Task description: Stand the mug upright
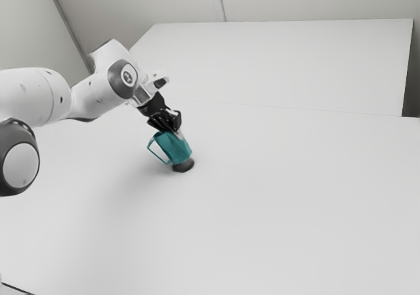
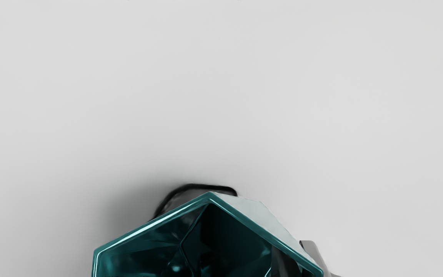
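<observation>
My gripper [image 1: 172, 126] is at the upper end of the teal mug [image 1: 174, 148], shut on its wall near the rim. The mug leans at a slant, mouth toward the hand and dark base lower, its handle toward the exterior view's left. Whether the base touches the table cannot be told. In the wrist view the mug [image 2: 152, 223] shows its angular open mouth, and my gripper [image 2: 299, 261] holds the wall with one finger outside and a dark finger shape inside.
A white tabletop [image 1: 282, 210] surrounds the mug, with a soft shadow beside it. A pale panel [image 1: 282, 62] lies beyond the table, and plain walls stand behind. The arm reaches in from the exterior view's left.
</observation>
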`<state>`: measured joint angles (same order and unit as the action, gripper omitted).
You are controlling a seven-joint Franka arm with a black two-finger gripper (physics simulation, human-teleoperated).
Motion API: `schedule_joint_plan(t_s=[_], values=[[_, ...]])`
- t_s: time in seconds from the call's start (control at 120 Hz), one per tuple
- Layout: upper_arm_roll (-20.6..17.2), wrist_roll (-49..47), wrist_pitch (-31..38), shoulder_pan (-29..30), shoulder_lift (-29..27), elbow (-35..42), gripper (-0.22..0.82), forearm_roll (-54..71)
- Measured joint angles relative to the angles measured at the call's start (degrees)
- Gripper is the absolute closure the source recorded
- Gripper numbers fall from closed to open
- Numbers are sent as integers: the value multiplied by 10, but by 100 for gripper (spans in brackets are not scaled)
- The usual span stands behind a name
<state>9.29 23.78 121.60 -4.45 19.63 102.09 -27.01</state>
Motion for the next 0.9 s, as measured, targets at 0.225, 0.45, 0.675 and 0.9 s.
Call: schedule_joint_plan(t_s=[0.225, 0.45, 0.675, 0.9], values=[[0, -36, 22, -36, 3, -16, 79, 120], [0, -68, 42, -52, 15, -26, 79, 209], [-1, -97, 61, -70, 38, -30, 79, 260], [-1, -121, 70, -78, 55, -33, 79, 284]])
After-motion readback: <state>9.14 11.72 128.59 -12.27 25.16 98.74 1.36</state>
